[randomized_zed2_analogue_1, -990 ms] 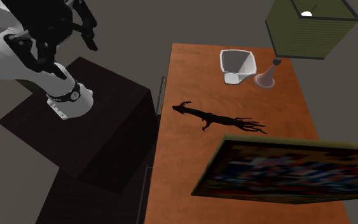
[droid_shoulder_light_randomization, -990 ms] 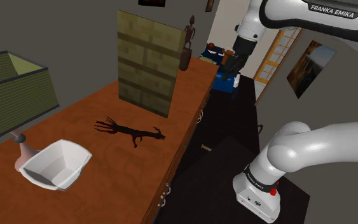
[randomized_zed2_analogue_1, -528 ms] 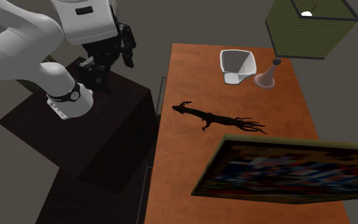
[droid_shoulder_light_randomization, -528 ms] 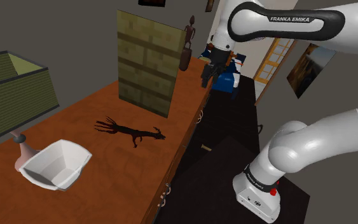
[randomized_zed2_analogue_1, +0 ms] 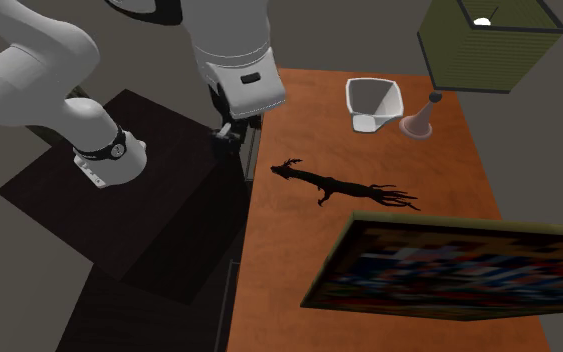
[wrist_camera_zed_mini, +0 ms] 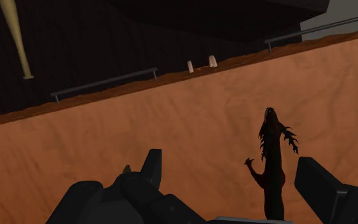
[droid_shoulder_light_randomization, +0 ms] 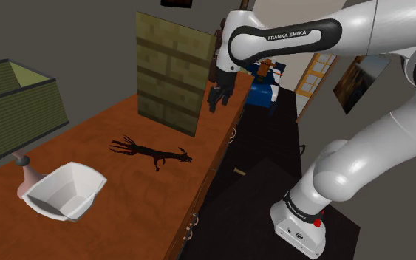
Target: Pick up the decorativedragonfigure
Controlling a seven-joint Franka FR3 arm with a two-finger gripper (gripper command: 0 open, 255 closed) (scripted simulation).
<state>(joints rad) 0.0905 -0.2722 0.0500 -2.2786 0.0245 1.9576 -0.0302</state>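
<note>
Shoulder view: the gripper [droid_shoulder_light_randomization: 217, 96] hangs over the table [droid_shoulder_light_randomization: 103, 122] edge, and the dark dragon figure [droid_shoulder_light_randomization: 154, 153] lies flat at its eight o'clock; second exterior view: the dragon figure [randomized_zed2_analogue_1: 339, 187] is at seven o'clock from the white bowl [randomized_zed2_analogue_1: 373, 103]; wrist view: the fingers [wrist_camera_zed_mini: 151, 164] stand apart, with the dragon figure [wrist_camera_zed_mini: 273, 159] between them, untouched.

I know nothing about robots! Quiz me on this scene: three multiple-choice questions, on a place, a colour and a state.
1. Where does the dragon figure lie? A) on the table, between the white bowl and the upright picture B) inside the bowl C) on the floor
2. What colour is the lampshade? A) red B) olive green C) blue
3. How is the gripper? A) shut on the dragon B) open, holding nothing C) shut on the bowl
Answers: 1 A, it lies flat on the tabletop; 2 B, olive sides; 3 B, its fingers stand apart.
</note>
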